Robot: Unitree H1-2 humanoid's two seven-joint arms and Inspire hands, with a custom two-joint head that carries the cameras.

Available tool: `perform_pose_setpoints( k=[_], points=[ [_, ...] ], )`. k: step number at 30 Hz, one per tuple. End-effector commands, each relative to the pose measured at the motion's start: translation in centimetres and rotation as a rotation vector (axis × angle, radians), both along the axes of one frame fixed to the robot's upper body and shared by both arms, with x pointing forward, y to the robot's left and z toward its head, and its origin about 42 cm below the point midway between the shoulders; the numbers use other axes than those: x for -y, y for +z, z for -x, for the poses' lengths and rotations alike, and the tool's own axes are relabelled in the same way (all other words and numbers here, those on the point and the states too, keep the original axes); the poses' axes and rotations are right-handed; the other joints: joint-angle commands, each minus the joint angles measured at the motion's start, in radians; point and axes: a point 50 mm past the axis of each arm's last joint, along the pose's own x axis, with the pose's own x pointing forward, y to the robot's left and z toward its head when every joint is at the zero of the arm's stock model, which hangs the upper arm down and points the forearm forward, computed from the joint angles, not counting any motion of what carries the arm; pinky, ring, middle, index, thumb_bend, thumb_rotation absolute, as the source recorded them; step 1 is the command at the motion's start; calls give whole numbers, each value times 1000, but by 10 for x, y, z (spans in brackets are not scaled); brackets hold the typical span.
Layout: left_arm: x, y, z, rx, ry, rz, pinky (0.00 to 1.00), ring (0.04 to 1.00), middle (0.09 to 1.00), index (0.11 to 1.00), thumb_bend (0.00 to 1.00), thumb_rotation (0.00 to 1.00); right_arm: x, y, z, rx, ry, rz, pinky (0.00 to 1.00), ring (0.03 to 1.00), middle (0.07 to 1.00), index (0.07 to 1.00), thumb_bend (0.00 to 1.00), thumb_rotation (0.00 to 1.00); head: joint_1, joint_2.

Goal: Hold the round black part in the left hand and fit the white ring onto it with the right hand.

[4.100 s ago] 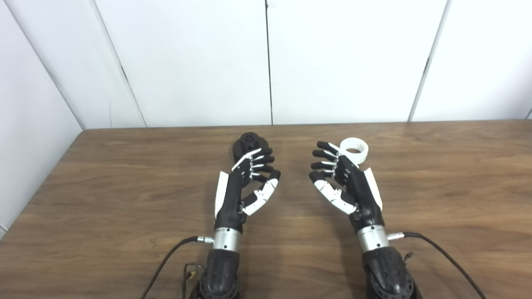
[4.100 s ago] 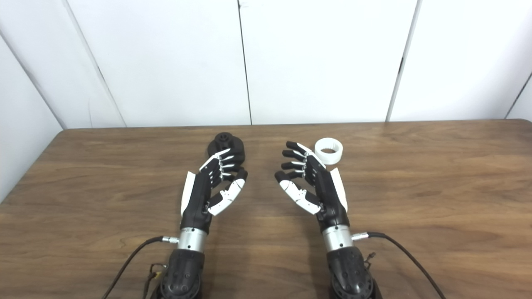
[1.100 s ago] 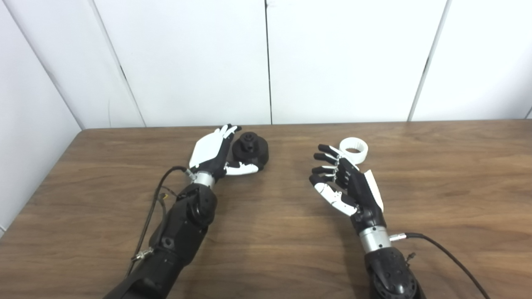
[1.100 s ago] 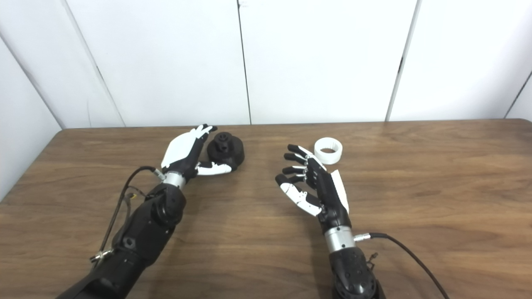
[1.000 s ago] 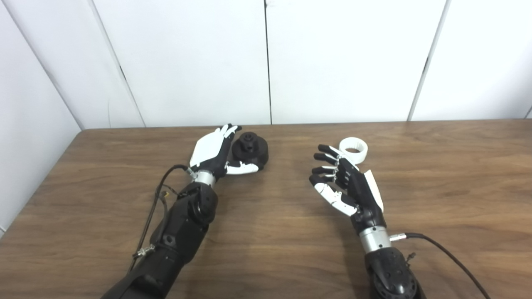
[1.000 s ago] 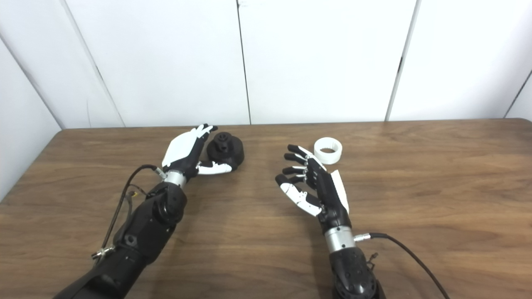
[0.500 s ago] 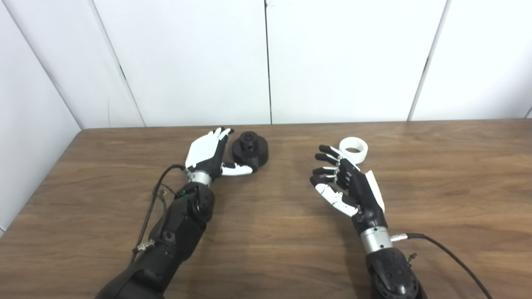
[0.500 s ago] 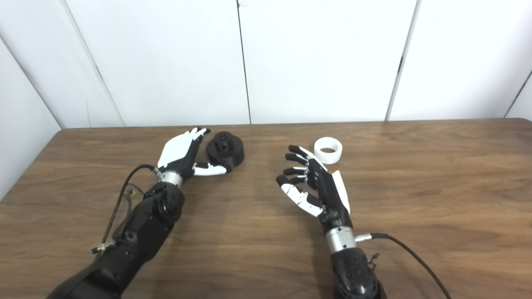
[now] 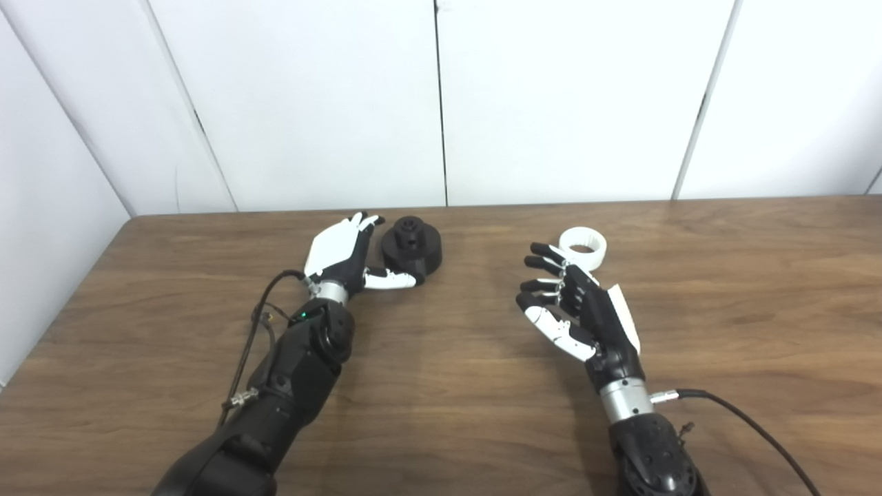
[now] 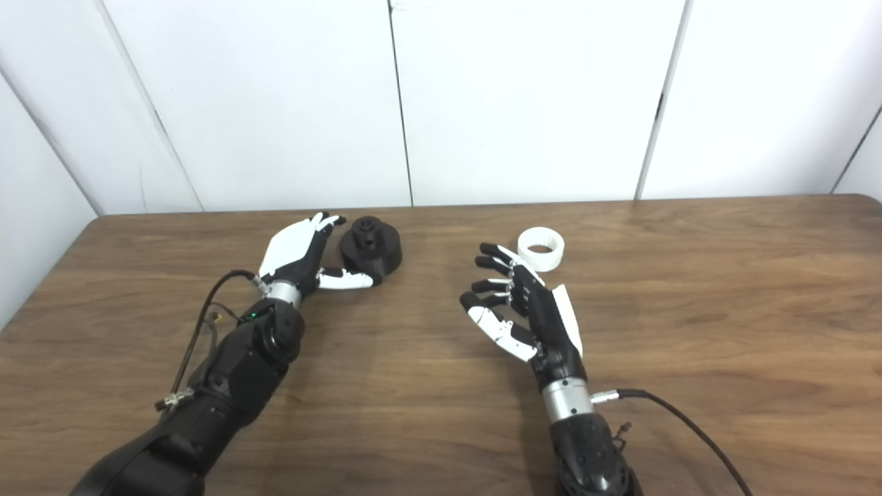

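Observation:
The round black part (image 9: 412, 244) sits on the wooden table (image 9: 448, 386) near its far edge, left of centre. My left hand (image 9: 344, 255) stands open just left of it, palm toward the part, thumb stretched along the table under the part's near side; whether it touches is unclear. The white ring (image 9: 582, 246) lies flat on the table to the right. My right hand (image 9: 575, 313) is open, fingers spread and lightly curled, hovering just in front and left of the ring, holding nothing.
White wall panels (image 9: 441, 103) rise straight behind the table's far edge. Black cables (image 9: 744, 427) trail from both wrists across the near part of the table. The table's left edge (image 9: 62, 310) runs diagonally at the left.
My left hand has drawn back slightly left from the black part over the last second. Earlier it swung from the table's middle out to the part's left side. The right hand barely moved.

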Motion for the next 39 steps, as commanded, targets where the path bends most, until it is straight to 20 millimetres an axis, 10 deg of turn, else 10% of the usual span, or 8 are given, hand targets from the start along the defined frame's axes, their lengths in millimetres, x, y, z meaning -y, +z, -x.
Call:
perform_pose_setpoints(
  k=[1,29,39],
  points=[
    [9,27,-16,67,-29,-1,949,1000,1000,859,1000,452,17,-17,13,-37,-20,52,567,659,789,818,555,424,2,3],
    [22,26,-15,57,-69,27,925,1000,1000,853,1000,449,16,-16,14,-34,-33,46,563,652,787,813,555,404,-7,13],
    [20,22,-13,103,-90,162,966,1000,1000,699,857,239,20,-16,15,-31,-39,48,550,643,780,808,554,397,-9,17]
  ],
)
